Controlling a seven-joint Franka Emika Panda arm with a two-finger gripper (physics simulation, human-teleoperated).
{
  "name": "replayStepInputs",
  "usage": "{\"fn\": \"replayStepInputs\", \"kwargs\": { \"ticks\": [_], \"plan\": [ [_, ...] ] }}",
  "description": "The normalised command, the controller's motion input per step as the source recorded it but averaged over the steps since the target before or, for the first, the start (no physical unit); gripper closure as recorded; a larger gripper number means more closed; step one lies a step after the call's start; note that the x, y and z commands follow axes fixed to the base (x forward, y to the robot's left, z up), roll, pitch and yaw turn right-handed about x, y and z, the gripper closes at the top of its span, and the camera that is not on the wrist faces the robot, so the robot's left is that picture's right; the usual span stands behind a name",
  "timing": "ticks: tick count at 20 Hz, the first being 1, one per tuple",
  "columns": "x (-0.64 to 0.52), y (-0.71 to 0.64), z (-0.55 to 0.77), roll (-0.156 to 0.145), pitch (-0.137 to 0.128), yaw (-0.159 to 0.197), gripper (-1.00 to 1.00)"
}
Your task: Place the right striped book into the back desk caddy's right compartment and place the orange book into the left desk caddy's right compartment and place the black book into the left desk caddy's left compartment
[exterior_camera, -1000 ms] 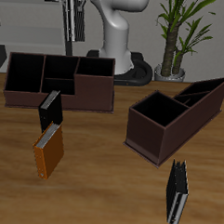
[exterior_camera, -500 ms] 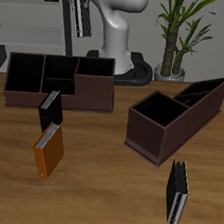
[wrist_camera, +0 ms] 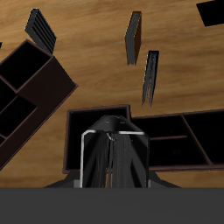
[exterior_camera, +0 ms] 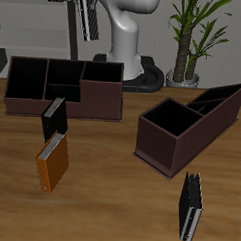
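Since the earlier frame the hand (exterior_camera: 89,29) has swung slightly toward 3 o'clock, fingers closed on nothing, high above the back caddy (exterior_camera: 64,88); the striped book (exterior_camera: 54,118) stands untouched near the angled caddy on the surface (exterior_camera: 108,207).

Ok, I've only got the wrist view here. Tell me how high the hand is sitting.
Observer: The hand hangs high above the table, roughly over the back of the square-set caddy.
Operator: Check the angled caddy, my frame cuts it off.
Observer: The angled caddy shows whole from the exterior view, and every compartment I can see into looks empty.
Operator: Say what's behind it.
Observer: A potted plant stands behind it, beside the robot's base.
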Motion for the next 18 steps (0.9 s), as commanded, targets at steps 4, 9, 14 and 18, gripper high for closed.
{"fn": "replayStepInputs", "kwargs": {
  "ticks": [4,9,14,18],
  "plan": [
    [0.21,0.02,-0.2,0.007,0.049,-0.001,1.0],
    [0.2,0.09,-0.17,0.008,0.042,0.007,1.0],
    [0.23,0.18,-0.17,-0.01,0.023,0.023,1.0],
    [0.25,0.15,-0.26,0.024,0.039,-0.006,1.0]
  ]
}}
